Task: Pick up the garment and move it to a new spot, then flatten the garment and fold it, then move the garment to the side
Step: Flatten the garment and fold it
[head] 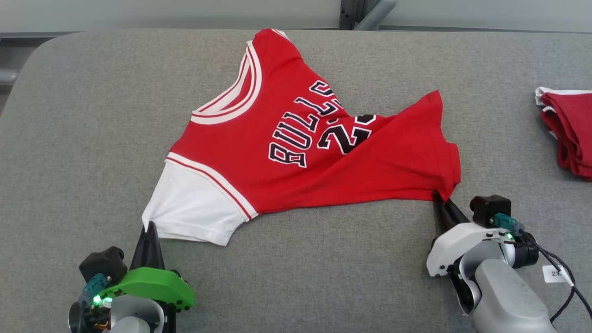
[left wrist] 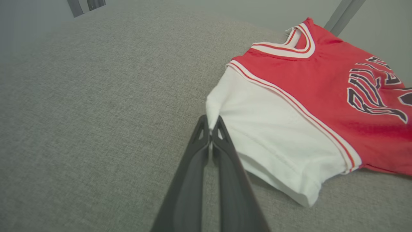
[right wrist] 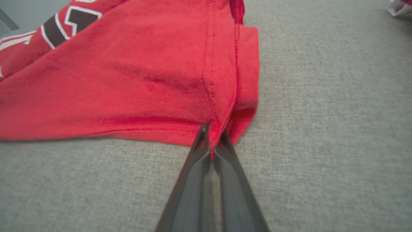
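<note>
The garment [head: 296,152] is a red Bulls jersey-style shirt with white sleeves, spread crooked over the grey table, collar toward the far left. My left gripper [head: 150,227] is shut on the corner of the near white sleeve [left wrist: 273,135], and the left wrist view has the white cloth pinched at the left gripper [left wrist: 211,129]. My right gripper [head: 437,196] is shut on the near red hem corner; in the right wrist view the red garment [right wrist: 135,80] is clamped in the right gripper [right wrist: 213,132]. A fold crosses the number print.
The grey fabric-covered table [head: 69,138] reaches its rounded far-left corner at the top. A folded red and white garment pile [head: 571,132] lies at the right edge. A black cable [head: 562,273] trails from my right wrist.
</note>
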Robot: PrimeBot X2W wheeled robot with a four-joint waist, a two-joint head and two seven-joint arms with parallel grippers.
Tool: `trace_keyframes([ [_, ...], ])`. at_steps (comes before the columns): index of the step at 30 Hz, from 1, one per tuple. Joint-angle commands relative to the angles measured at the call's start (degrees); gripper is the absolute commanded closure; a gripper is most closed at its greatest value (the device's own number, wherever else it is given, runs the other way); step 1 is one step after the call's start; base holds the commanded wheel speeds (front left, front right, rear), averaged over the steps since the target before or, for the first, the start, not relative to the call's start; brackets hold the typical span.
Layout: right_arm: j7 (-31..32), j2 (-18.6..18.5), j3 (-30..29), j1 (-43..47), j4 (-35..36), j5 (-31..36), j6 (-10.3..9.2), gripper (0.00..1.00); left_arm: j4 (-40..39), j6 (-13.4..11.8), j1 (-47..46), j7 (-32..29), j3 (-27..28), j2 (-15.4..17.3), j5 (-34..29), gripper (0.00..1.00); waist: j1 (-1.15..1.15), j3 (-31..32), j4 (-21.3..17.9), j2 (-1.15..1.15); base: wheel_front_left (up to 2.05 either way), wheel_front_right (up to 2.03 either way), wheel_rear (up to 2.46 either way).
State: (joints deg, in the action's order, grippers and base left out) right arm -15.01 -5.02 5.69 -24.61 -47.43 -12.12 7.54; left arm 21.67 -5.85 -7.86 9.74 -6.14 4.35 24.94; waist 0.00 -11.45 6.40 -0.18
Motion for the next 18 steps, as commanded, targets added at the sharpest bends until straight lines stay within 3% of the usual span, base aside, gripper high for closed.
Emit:
trace_keyframes([
  [1,0.0,0.0,0.0,1.6,0.2,-0.5,-0.11,1.00,-0.2,-0.1,-0.4,0.4,0.1,0.6,0.3,1.00,0.00,0.1,-0.4,0.18,0.00,0.00,0.00],
  [9,-0.2,0.3,-2.2,5.1,14.6,-2.2,-0.11,1.00,-4.4,0.2,-1.2,2.6,0.5,0.6,0.6,1.00,0.00,1.6,-2.0,0.18,0.00,0.00,0.00],
  [18,1.7,-1.7,-0.8,10.8,35.3,-7.9,-0.10,1.00,-16.1,1.5,-2.0,4.0,1.3,-0.5,4.5,1.00,0.00,5.6,-4.4,0.18,0.00,0.00,0.00],
])
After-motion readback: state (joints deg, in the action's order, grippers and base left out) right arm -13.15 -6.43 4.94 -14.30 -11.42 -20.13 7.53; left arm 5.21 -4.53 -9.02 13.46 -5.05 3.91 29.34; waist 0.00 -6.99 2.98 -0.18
